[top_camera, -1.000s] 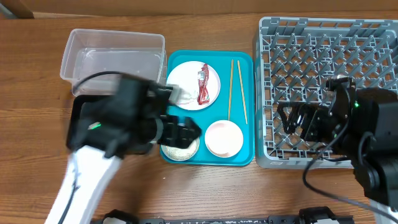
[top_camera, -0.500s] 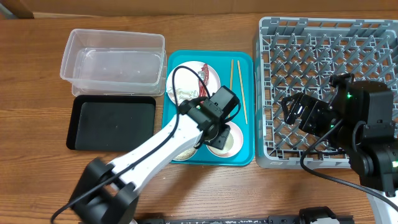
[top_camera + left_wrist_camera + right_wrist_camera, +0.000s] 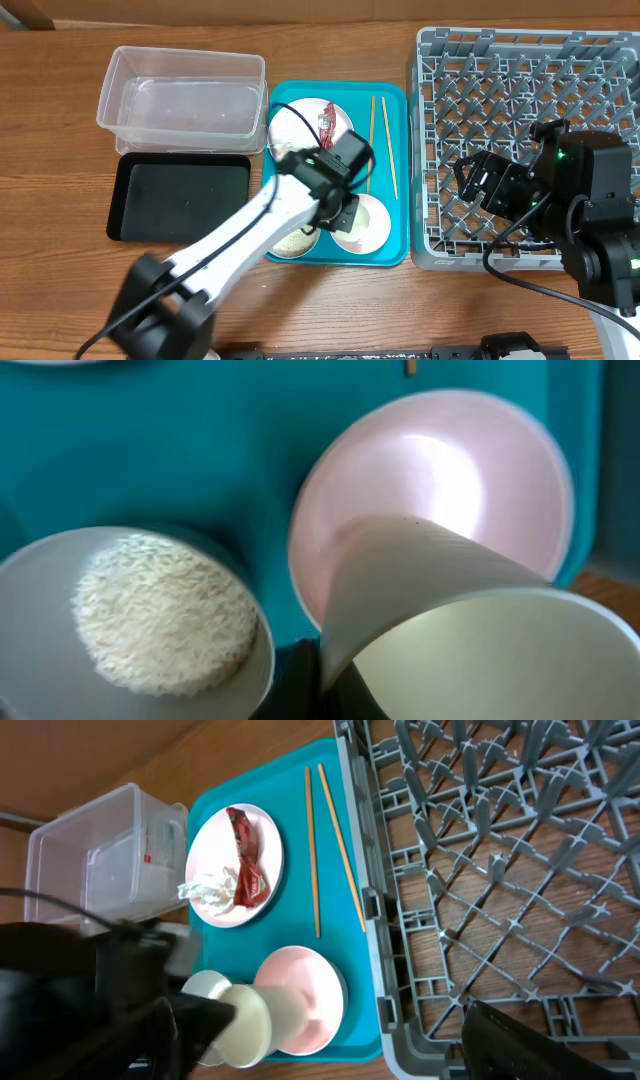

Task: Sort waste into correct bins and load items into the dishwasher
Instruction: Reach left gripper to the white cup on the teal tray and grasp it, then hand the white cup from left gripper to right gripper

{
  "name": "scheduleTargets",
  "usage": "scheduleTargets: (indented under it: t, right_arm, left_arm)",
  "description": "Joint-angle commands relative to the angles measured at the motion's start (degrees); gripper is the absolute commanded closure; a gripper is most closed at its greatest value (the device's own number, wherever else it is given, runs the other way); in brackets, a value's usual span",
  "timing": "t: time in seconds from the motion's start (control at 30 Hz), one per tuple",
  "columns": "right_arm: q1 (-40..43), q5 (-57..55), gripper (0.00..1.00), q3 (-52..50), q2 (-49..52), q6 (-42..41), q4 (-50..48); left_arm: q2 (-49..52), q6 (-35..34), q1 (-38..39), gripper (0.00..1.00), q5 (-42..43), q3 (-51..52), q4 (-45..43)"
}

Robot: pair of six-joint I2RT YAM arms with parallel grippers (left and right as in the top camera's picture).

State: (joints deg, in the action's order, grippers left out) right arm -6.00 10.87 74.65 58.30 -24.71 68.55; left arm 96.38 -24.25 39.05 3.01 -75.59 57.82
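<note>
the small white cup (image 3: 450, 630), clamped tilted in the left gripper (image 3: 338, 210), has been drawn slightly left above the pale pink bowl (image 3: 368, 228), so racking is judged next, while the right gripper (image 3: 478, 185) is held with jaws apart over the dish rack (image 3: 520, 80).

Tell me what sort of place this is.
Probably a staged dish-clearing station on a wooden table. A large grey plastic grid dish rack stands beside a teal serving tray bearing a round white plate, and a clear plastic tub and a shallow black tray look like waste bins.
</note>
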Motion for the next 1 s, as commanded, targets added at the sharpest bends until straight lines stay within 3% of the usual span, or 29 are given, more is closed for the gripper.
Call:
scheduleTargets:
  t: [0.0, 0.1, 0.17, 0.27, 0.43, 0.77, 0.97]
  right_arm:
    - [0.17, -0.7, 0.1, 1.57, -0.31, -0.17, -0.28]
    - [0.17, 3.32, 0.1, 1.57, -0.31, 3.89, -0.94]
    - [0.17, 11.02, 0.1, 1.55, -0.31, 9.97, -2.23]
    - [0.17, 23.12, 0.09, 1.55, -0.31, 16.76, -4.7]
    - [-0.76, 36.96, 0.01, 1.55, -0.31, 20.7, -10.43]
    - [-9.57, 41.31, 0.01, 1.55, 0.39, 20.65, -17.4]
    - [-14.99, 40.09, 0.22, 1.55, 3.17, 20.02, -19.26]
  left_arm:
    - [-7.17, 2.34, -5.16, 0.96, 10.51, -3.06, -0.42]
    - [-9.38, 7.67, -11.98, 0.96, 30.36, -3.06, -2.51]
    - [-9.62, 11.26, -17.27, 0.96, 47.36, -3.06, -3.89]
    - [-9.27, 14.95, -22.58, 0.96, 65.35, -2.97, -4.13]
    - [-9.27, 18.71, -25.05, 0.96, 84.83, -2.95, -4.17]
    - [-9.29, 18.53, -23.91, 0.96, 87.58, -2.95, -4.17]
    - [-9.29, 19.15, -23.91, 0.96, 87.58, -2.95, -4.33]
